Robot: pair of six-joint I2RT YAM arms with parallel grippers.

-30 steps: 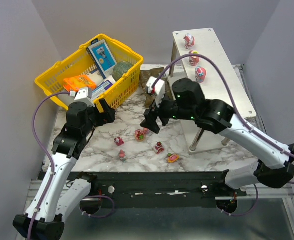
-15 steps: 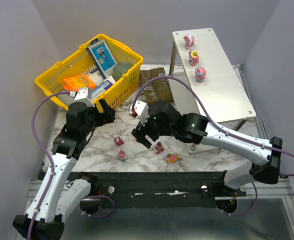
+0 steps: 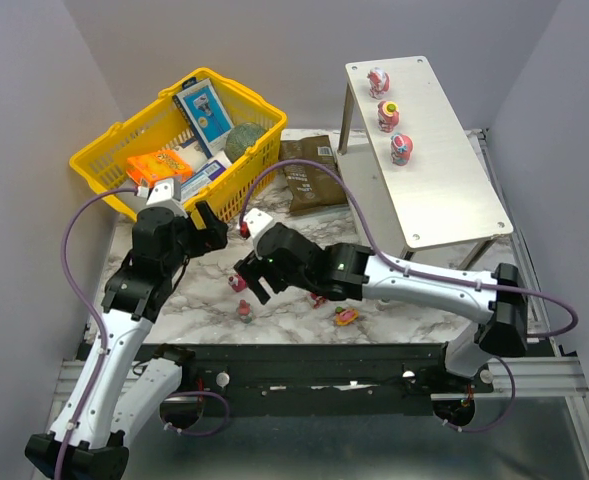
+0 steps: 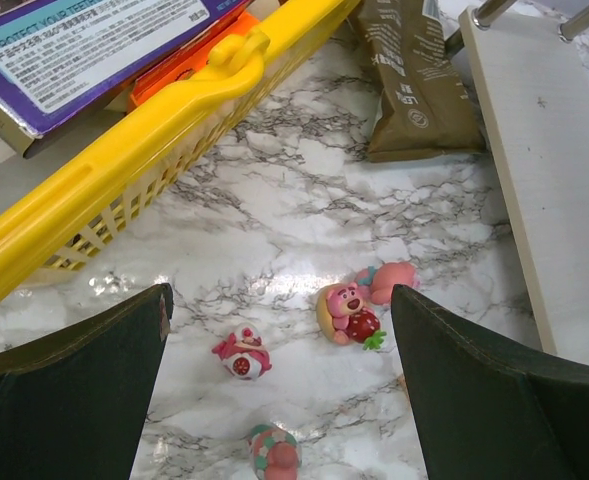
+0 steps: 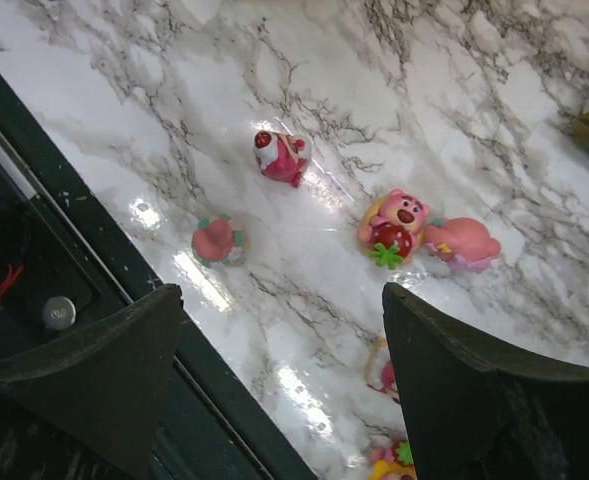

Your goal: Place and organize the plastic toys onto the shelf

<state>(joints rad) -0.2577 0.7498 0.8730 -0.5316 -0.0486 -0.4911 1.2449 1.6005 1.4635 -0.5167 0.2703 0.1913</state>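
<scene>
The right fingers (image 5: 464, 400) are hanging apart and empty over pink toys (image 5: 395, 228) lying on the marble bench (image 5: 454, 90); the left fingers (image 4: 74, 400) are standing wide apart, empty too.

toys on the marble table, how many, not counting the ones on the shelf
6. Right wrist view: red-and-white toy, round pink toy, bear toy beside a pale pink toy, a half-hidden red toy, and a yellow-green toy at the picture's bottom. More may be hidden.

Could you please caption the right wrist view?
Open right tool hovers above pink toys scattered on the marble table.
</scene>
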